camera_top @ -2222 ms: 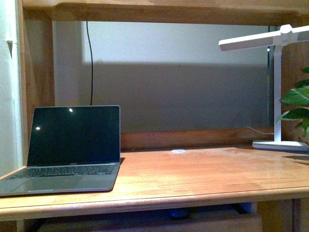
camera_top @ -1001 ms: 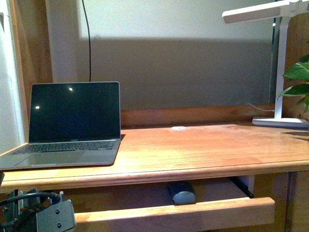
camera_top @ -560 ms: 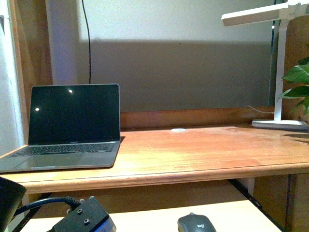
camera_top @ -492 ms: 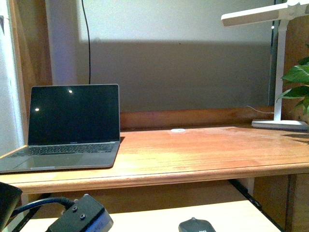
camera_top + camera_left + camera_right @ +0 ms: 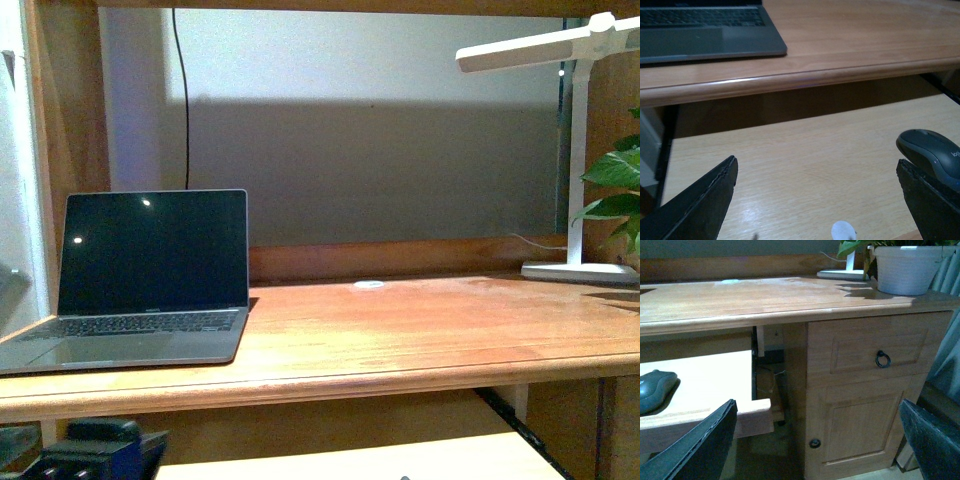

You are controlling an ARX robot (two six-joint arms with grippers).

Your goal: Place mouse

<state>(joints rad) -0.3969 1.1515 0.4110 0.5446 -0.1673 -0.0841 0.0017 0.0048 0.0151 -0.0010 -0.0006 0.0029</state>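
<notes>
The mouse [image 5: 931,154] is a dark grey domed oval lying on the pulled-out light wood tray [image 5: 790,165] under the desktop. In the left wrist view it sits beside my left gripper [image 5: 817,200], just past one black finger [image 5: 930,200], which covers its near end. That gripper is open with only bare tray between its fingers. The right wrist view shows the mouse [image 5: 655,387] far to one side, while my right gripper [image 5: 817,440] hangs open in front of the cabinet, holding nothing. The front view does not show the mouse.
An open laptop [image 5: 150,280] stands at the desk's left, and a small white disc [image 5: 368,285] lies at the back middle. A white lamp [image 5: 580,150] and a plant [image 5: 620,200] stand on the right. A cabinet with a ring-handled drawer [image 5: 882,359] stands beside the tray. A white spot [image 5: 843,231] marks the tray.
The tray with the mouse came out from under the desk. The front view has since risen, so the mouse has dropped out of it and my left arm shows lower.
</notes>
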